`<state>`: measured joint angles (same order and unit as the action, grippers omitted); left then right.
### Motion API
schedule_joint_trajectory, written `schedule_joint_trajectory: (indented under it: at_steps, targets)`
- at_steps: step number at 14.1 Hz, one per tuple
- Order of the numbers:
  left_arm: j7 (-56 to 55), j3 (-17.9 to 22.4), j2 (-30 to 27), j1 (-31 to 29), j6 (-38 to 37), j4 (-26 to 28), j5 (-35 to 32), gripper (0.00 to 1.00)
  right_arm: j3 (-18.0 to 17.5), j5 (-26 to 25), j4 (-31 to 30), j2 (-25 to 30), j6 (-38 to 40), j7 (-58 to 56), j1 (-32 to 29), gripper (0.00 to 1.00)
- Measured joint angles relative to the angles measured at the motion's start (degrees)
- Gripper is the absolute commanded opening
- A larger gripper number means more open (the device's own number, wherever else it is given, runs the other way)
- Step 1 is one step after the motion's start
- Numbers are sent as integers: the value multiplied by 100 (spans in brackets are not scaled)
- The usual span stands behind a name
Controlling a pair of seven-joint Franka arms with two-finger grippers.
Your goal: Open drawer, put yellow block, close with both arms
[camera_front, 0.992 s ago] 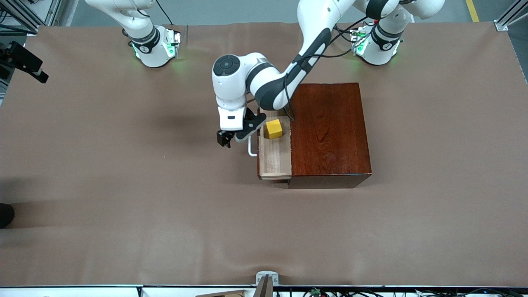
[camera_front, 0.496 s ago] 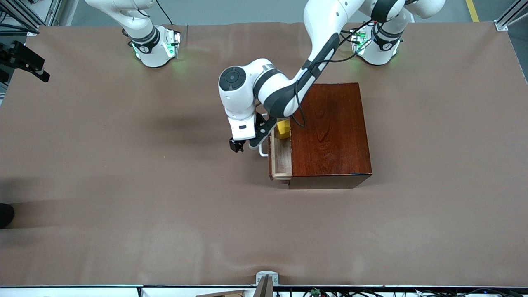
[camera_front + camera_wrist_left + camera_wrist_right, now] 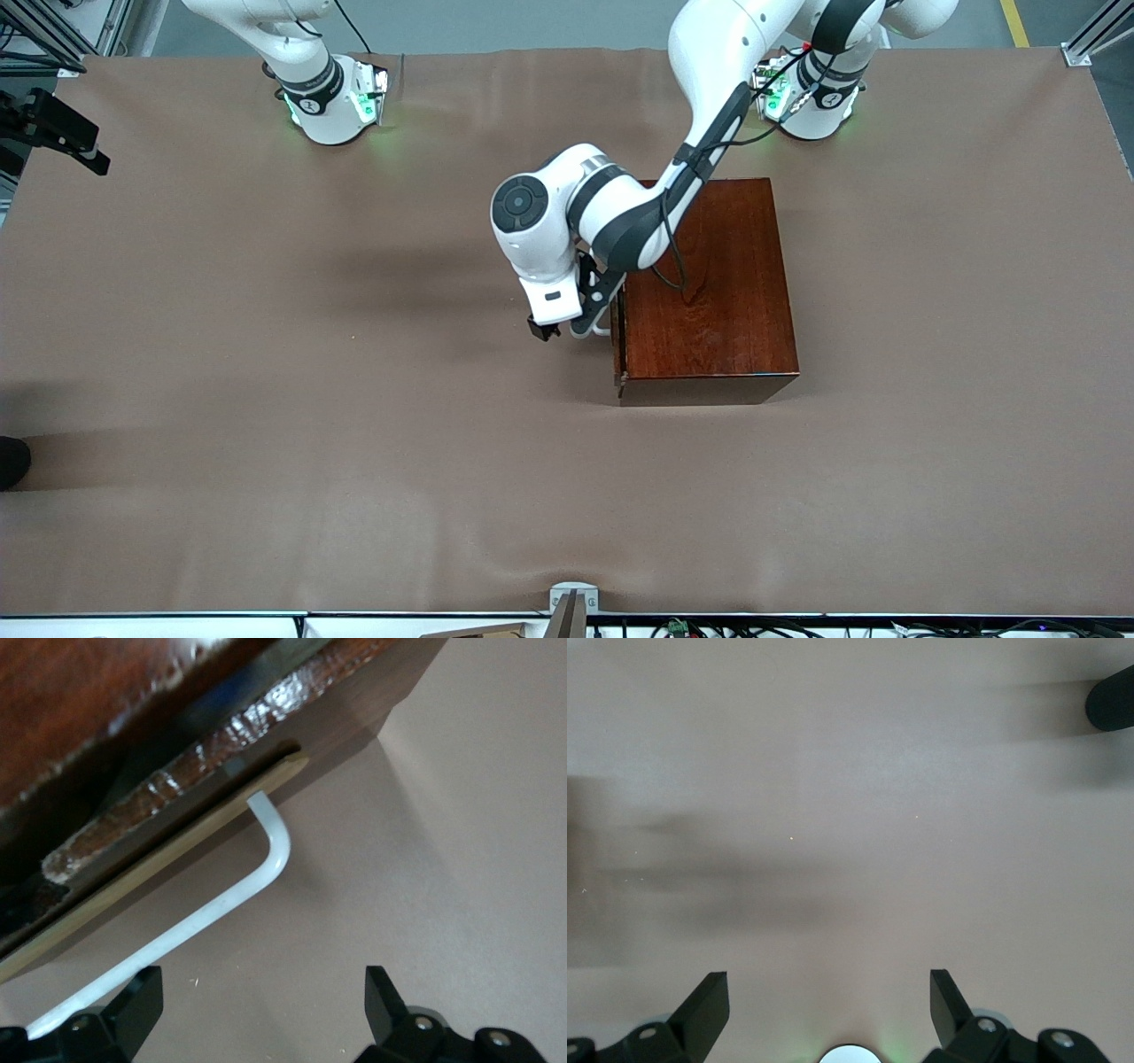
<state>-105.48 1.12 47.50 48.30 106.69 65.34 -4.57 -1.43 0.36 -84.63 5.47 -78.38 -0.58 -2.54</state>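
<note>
The drawer (image 3: 618, 346) sits pushed almost fully into the dark mahogany box (image 3: 709, 283); in the left wrist view a thin light-wood strip still shows along its glossy front (image 3: 230, 731). The yellow block is hidden. My left gripper (image 3: 563, 330) is right in front of the drawer, open, with the white handle (image 3: 226, 904) running past one fingertip (image 3: 142, 988) and nothing gripped between the fingers (image 3: 261, 992). My right gripper (image 3: 828, 997) hangs open over bare brown table, holding nothing. It shows at the upper left edge of the front view.
The box stands mid-table, toward the left arm's end. The right arm's base (image 3: 332, 102) and the left arm's base (image 3: 811, 97) stand along the robots' edge. A black object (image 3: 53, 131) juts in at the right arm's end. Brown cloth (image 3: 354, 443) covers the table.
The left gripper has moved toward the box, and the drawer has slid from well open to almost shut. The yellow block, visible in the tray before, is now out of sight.
</note>
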Motion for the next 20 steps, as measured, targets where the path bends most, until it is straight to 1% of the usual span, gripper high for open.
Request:
schedule_joint_trajectory:
  at_steps: [8,10,12,16,20]
  targets:
    - [29,2,-87,-67,-249,-10,-21,100,-1,-1,-3,-59,12,0,0,100]
    - [173,30,-213,-126,-276,-35,-71,100,-4,-1,-3,-64,12,0,0,100]
    - [613,111,-602,-358,-458,-47,-122,100,-13,-1,0,-64,12,0,0,100]
    - [1532,121,-1419,-817,-870,-21,-123,100,-21,-1,0,-71,13,0,0,100]
    - [2799,121,-2080,-1354,-1425,-4,-21,100,-11,-1,-1,-93,13,0,-1,100]
